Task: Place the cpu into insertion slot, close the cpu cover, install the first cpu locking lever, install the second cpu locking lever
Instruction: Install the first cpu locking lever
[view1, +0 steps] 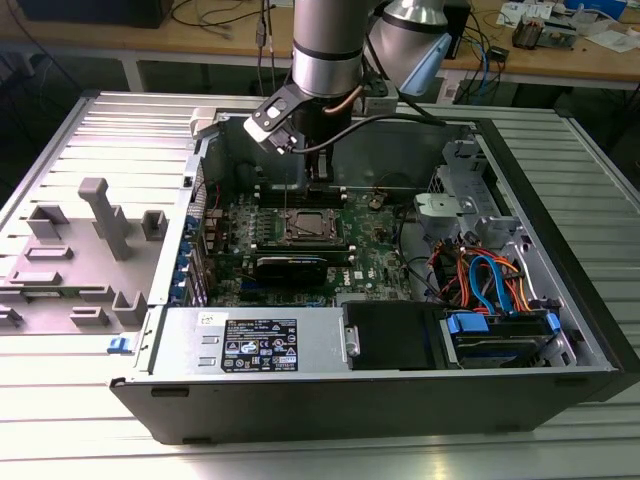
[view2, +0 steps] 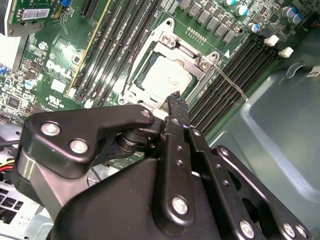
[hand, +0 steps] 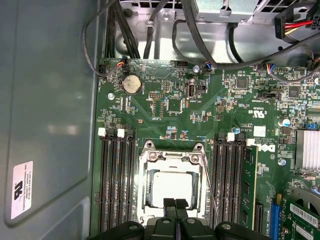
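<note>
Inside an open desktop case on a ribbed metal table, in the exterior view: gripper lowered from above over the green motherboard, right at the insertion slot. Fingertips pressed together side by side in the first wrist view, nothing clamped between them.

Print in several places: a white sticker low on the grey case wall, a black-and-white label on the power supply along the case's near side, a barcode strip in the second wrist view, white lettering scattered across the board.

Tight quarters around the slot: black memory slots on both flanks, the bare case wall just beyond one bank. Open board between the slot and a round coin battery, with black cables looping past that. In the exterior view, a black graphics card just on the near side of the slot, blue and orange cables well apart toward the exterior view's right, a grey plastic fixture outside the case on the exterior view's left.

The cpu, silver-grey top up, seated in the slot and framed by the cpu cover lying flat around it. A thin wire lever alongside, between cover and memory slots. Closed fingertips at the cover's edge nearest the gripper, just beside the chip; touching or not, impossible to tell.
</note>
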